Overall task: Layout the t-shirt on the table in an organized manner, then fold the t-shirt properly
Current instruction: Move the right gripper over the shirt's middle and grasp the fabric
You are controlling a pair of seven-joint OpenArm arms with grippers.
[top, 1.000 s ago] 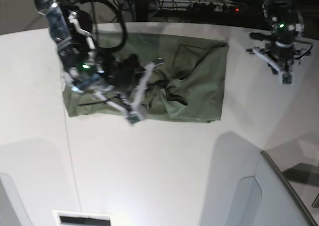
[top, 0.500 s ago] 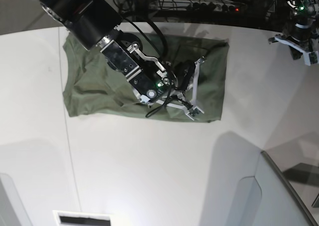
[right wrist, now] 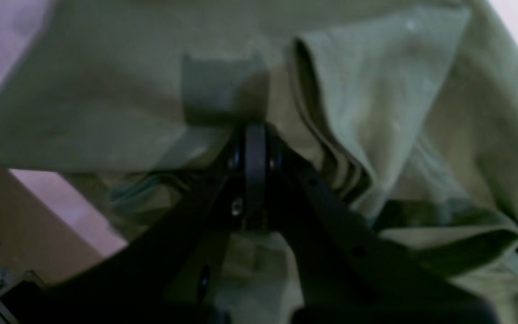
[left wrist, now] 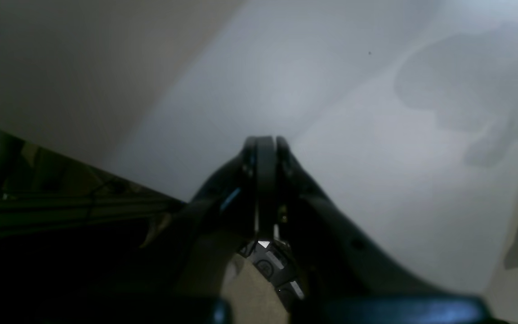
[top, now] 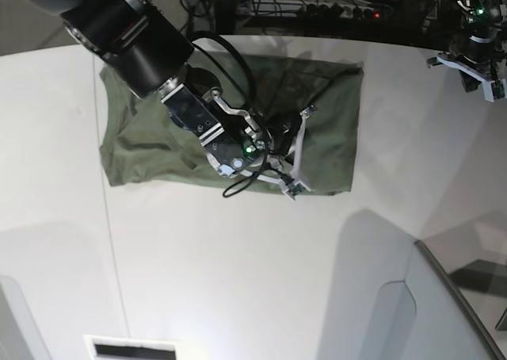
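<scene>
Cloth-to-pincer relation: the t-shirt [top: 158,134] lies directly beneath the right gripper [top: 287,158], its long axis running 9 to 3 o'clock in the base view, rumpled folds bunched around the closed jaws; whether a fold is pinched cannot be told. The left gripper [left wrist: 262,148], jaws pressed together and empty, hangs well apart toward 2 o'clock, so the right arm is nearer. The table [top: 261,265] is smooth white, with open room toward 6 o'clock.
</scene>
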